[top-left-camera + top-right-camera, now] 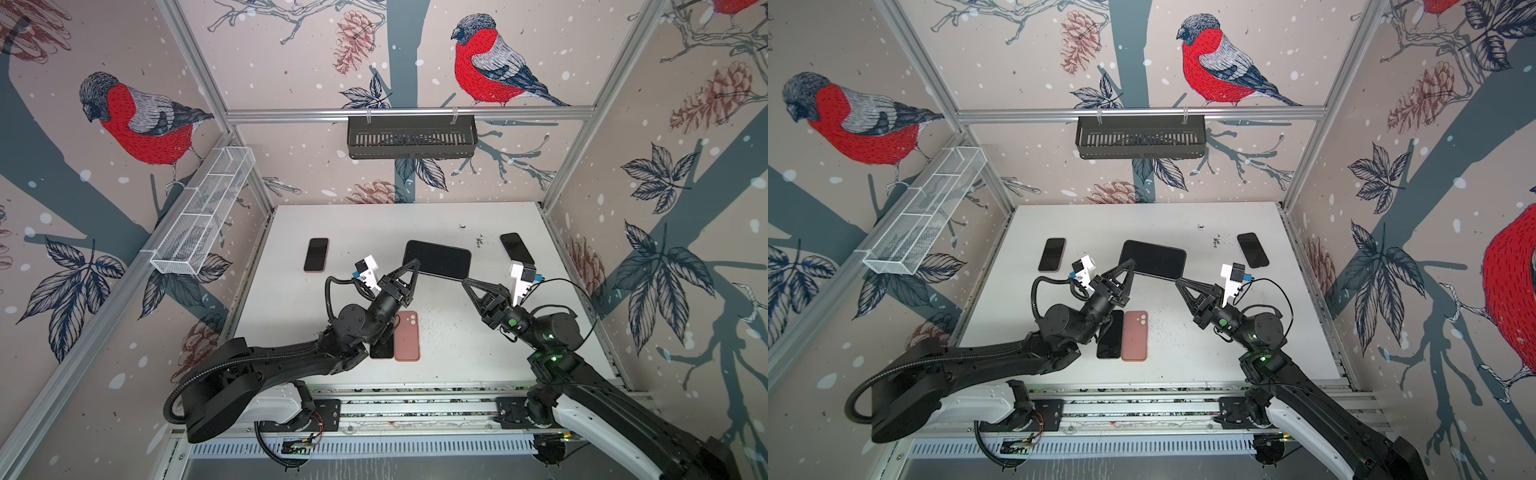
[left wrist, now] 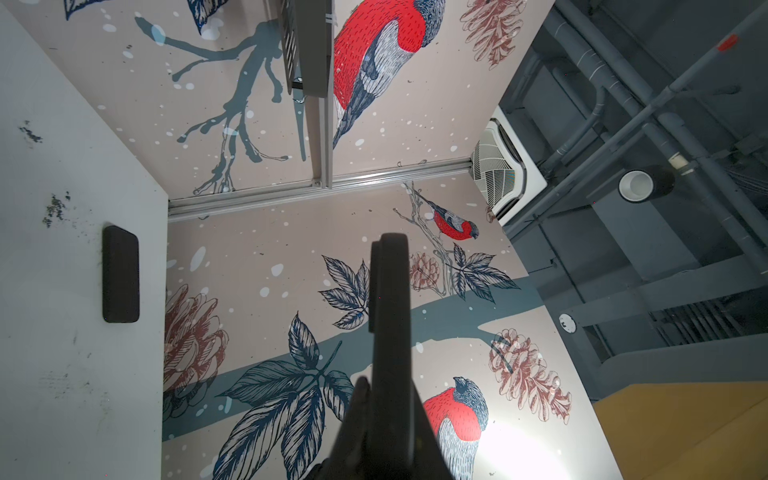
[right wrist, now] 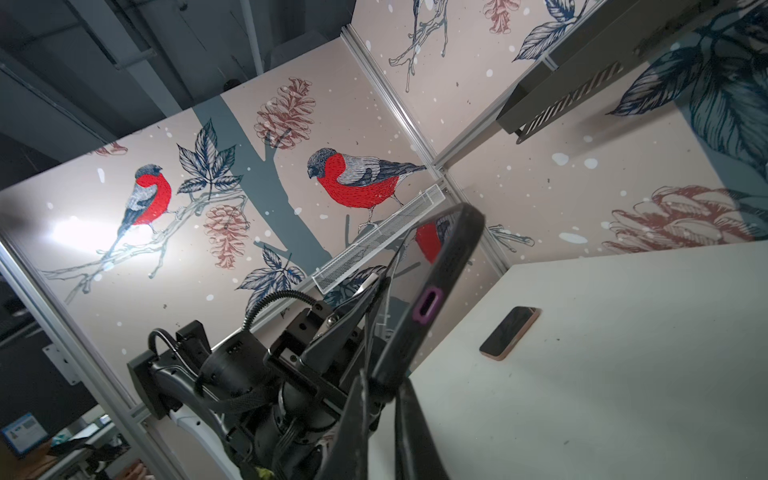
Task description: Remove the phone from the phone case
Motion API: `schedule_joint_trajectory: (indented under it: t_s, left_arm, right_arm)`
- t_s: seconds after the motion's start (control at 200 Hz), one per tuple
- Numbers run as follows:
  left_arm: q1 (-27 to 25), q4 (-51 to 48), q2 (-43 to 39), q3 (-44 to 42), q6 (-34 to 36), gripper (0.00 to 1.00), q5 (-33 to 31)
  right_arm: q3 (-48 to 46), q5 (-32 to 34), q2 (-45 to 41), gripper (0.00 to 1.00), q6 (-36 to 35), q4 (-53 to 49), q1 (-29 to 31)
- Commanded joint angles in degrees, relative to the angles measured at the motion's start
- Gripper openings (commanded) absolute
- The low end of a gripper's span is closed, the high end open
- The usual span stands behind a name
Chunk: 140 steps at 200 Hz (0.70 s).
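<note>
A black phone (image 1: 438,257) in a black phone case (image 3: 409,332) hangs level above the middle of the table (image 1: 478,357) in both top views, screen up. My left gripper (image 1: 415,266) is shut on its left short end. My right gripper (image 1: 464,281) is shut on its near right corner. The right wrist view shows the case's edge with a purple-rimmed port hole, and the glossy screen (image 3: 440,237) above it reflects the wall. In the left wrist view the cased phone (image 2: 390,307) stands edge-on between my fingers (image 2: 359,411).
A dark phone (image 1: 316,254) lies at the back left and another (image 1: 516,248) at the back right. A black phone (image 1: 1110,334) and a pink case (image 1: 406,336) lie side by side under the left arm. A black basket (image 1: 411,137) and a white mesh basket (image 1: 203,212) hang on the walls.
</note>
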Motion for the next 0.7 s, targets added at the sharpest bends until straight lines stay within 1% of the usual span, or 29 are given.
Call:
schedule_joint_trajectory:
  t_s: [0.0,0.115,0.22,0.29,0.445,0.475,0.5,0.515,0.55,0.6,0.63,0.64,0.645,0.65,0.66,0.695]
  left_arm:
    - [-0.7,-0.8,-1.3,0.8,-2.5,0.00,5.6]
    - [-0.6,-4.3,-2.6,1.2,-1.9,0.00,5.1]
    - [-0.3,-1.7,-2.2,0.1,-2.6,0.00,5.3]
    - [0.0,-2.1,-2.1,0.1,-3.0,0.00,5.9]
    - [0.8,-2.0,-2.6,-0.8,-3.2,0.00,6.2]
    - [1.1,-1.7,-2.8,-1.4,-3.4,0.00,6.0]
    - [1.4,-1.3,-2.9,-1.7,-3.5,0.00,6.2]
    - [1.6,-1.0,-3.1,-1.9,-3.6,0.00,6.4]
    - [2.0,-0.6,-3.2,-2.3,-3.6,0.00,6.9]
    - [2.3,-0.6,-3.4,-2.7,-3.6,0.00,7.3]
    - [2.4,-0.8,-3.6,-2.8,-3.5,0.00,7.3]
    - [2.4,-0.8,-3.7,-2.8,-3.4,0.00,7.3]
    - [2.4,-0.9,-3.7,-2.8,-3.4,0.00,7.3]
    - [2.4,-0.9,-3.7,-2.8,-3.4,0.00,7.3]
    - [2.4,-0.9,-3.7,-2.9,-3.4,0.00,7.3]
    - [2.4,-0.8,-3.8,-3.0,-3.2,0.00,7.3]
  right_arm:
    - [-0.2,1.0,0.5,0.00,-11.5,-9.1,0.1]
    - [-0.6,2.8,0.6,0.00,-14.8,-10.4,0.0]
    - [-0.4,3.6,0.5,0.00,-16.4,-11.8,0.1]
    - [-0.2,4.7,0.1,0.00,-17.6,-13.7,0.1]
    - [-0.1,8.9,-2.6,0.00,-18.5,-18.2,0.0]
    - [-0.6,9.5,-3.8,0.05,-18.2,-18.6,-0.1]
    - [-1.1,9.9,-5.0,0.10,-17.7,-18.7,0.0]
    - [-1.3,10.0,-5.5,0.11,-17.5,-18.7,0.0]
    - [-1.8,10.3,-7.0,0.19,-17.0,-19.0,-0.1]
    - [-2.2,10.2,-9.0,0.32,-16.0,-19.6,-0.3]
    - [-2.1,9.7,-9.9,0.43,-15.3,-20.4,-0.3]
    - [-2.1,9.5,-10.2,0.44,-15.0,-20.6,-0.5]
    - [-2.0,9.3,-10.3,0.48,-14.9,-20.7,-0.5]
    - [-2.0,9.0,-10.4,0.48,-14.7,-20.8,-0.5]
    - [-1.9,8.6,-10.7,0.53,-14.5,-21.0,-0.6]
    - [-1.7,6.8,-11.2,0.64,-13.3,-21.4,-0.7]
